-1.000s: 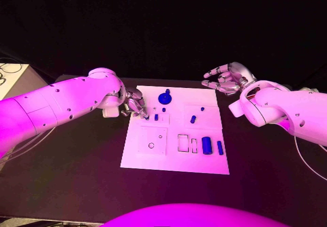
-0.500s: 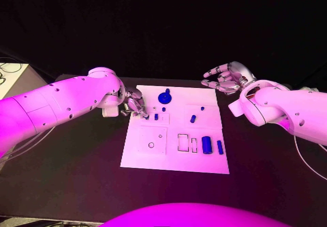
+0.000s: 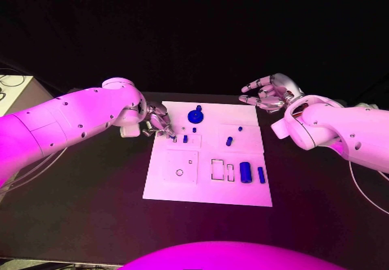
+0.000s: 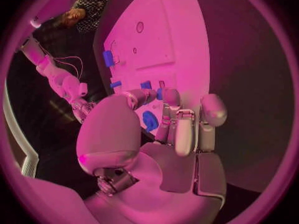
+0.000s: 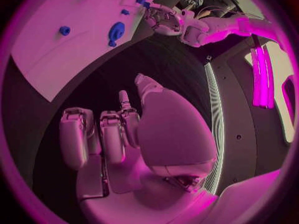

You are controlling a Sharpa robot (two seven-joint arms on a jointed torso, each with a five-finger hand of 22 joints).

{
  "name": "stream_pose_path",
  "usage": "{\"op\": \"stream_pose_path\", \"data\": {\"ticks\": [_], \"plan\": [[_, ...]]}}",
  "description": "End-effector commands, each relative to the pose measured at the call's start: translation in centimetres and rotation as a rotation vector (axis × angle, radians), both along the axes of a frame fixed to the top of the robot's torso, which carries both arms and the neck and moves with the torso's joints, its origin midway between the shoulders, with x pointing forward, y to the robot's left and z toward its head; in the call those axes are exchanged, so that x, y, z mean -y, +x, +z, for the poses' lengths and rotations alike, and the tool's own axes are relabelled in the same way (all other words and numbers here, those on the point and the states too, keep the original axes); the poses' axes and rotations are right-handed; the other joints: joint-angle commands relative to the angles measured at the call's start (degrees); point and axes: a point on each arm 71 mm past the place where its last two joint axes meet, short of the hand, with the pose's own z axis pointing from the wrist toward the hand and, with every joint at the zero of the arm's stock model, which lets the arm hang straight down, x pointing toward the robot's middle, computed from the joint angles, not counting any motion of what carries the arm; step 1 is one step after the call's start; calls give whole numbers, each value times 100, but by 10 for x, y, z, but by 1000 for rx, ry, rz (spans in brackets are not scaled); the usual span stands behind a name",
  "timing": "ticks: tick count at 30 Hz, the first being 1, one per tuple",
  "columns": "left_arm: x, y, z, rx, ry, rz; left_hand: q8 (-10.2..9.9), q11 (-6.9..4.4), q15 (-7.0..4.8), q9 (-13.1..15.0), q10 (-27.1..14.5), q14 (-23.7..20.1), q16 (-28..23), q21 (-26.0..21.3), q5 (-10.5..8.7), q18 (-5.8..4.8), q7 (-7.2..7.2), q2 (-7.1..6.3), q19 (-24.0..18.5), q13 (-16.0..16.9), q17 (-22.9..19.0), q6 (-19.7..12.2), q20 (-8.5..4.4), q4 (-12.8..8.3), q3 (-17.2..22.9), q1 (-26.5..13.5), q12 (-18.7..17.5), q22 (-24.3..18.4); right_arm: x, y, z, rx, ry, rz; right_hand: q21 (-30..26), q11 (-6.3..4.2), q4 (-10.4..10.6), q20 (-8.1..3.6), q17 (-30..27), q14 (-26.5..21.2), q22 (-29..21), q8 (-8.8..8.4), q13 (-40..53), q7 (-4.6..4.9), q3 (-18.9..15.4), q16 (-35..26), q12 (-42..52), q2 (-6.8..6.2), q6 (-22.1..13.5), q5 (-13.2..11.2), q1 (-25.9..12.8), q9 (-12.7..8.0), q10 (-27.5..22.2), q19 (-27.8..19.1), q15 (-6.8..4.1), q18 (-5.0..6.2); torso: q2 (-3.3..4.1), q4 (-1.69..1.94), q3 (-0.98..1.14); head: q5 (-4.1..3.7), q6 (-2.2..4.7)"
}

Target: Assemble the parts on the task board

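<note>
A small blue part [image 3: 185, 138] near the task board [image 3: 209, 188]'s left edge is approached by the left robot hand [image 3: 159, 125], its grasp unclear, while the right robot hand [image 3: 268, 94] is held released beyond the far right corner.

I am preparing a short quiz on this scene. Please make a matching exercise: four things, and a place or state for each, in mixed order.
Things:
1. left hand
2. right hand
3. round blue part
4. large blue cylinder

Places or states:
A. near edge of the task board, right side
B. open, beyond the board's far right corner
C. over the board's left edge
D. far end of the board

Pairs: 1-C, 2-B, 3-D, 4-A
</note>
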Motion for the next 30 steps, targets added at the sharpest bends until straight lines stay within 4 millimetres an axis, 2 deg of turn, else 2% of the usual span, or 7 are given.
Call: {"op": "stream_pose_path", "data": {"ticks": [1,7,14,30], "plan": [[3,-2,1,-64,-24,-28,15,-15,-36,-6,44,457,39,34,23,5,10,66,25,4,1198,38,-17,-1488,1441,16,33,15,-1,0,0,-2,-3,11,-26,4,12,0,1387,571,846,36,873,6,35,-18,6,-12,-46,-21,-45,1,-9,275,-5,116,2,2,2,-3,-1],[2,-1,2,-124,-16,-52,14,-15,-36,-8,34,455,38,31,23,7,9,67,18,-13,1194,39,-18,-1491,1443,15,23,5,-1,0,-1,-2,-3,11,-26,4,12,0,1387,571,846,36,873,6,35,-18,6,-12,-46,-21,-45,1,-9,275,-5,116,-4,6,6,-3,-16],[4,-1,1,-157,-10,-75,10,-15,-36,-10,31,457,40,30,24,7,9,68,14,-12,1199,39,-18,-1496,1445,13,22,2,-1,0,-1,-3,-3,11,-26,4,12,0,1387,571,846,36,873,6,35,-18,6,-12,-46,-21,-45,1,-9,275,-5,116,-8,16,-1,0,-21],[8,6,3,-82,4,-58,4,-14,-36,-13,31,448,32,33,24,6,10,71,13,-2,1181,39,-19,-1502,1446,8,26,7,-2,0,-1,-3,-3,13,-26,4,12,0,1387,571,846,36,873,6,35,-18,6,-12,-46,-21,-45,1,-9,275,-5,116,0,10,-4,4,-25]]}}
